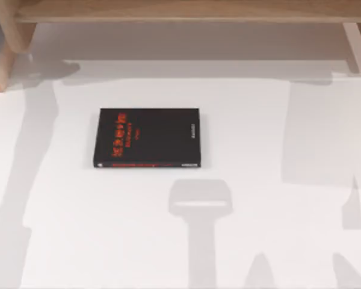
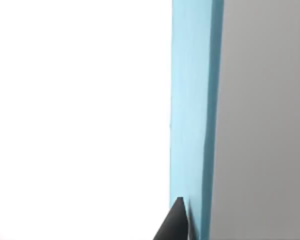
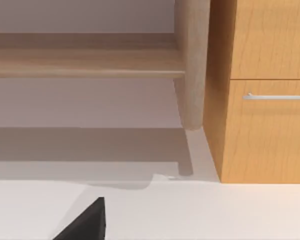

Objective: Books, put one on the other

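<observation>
1. Black flat rectangular book with red cover lettering [image 1: 147,137] lies flat on the white table [image 1: 259,253], left of centre.
2. Teal-blue book's edge [image 2: 192,110] stands beside the left gripper's dark fingertip [image 2: 176,220]; grip state cannot be told.
3. Right gripper's dark fingertip [image 3: 87,222] sits low over the table, facing a wooden cabinet [image 3: 265,100]; state cannot be told.

Not much of us to see here: our left gripper's fingertip [image 2: 176,220] is a matte black pointed wedge, and our right gripper's fingertip [image 3: 87,222] matches, dark and angular.
</observation>
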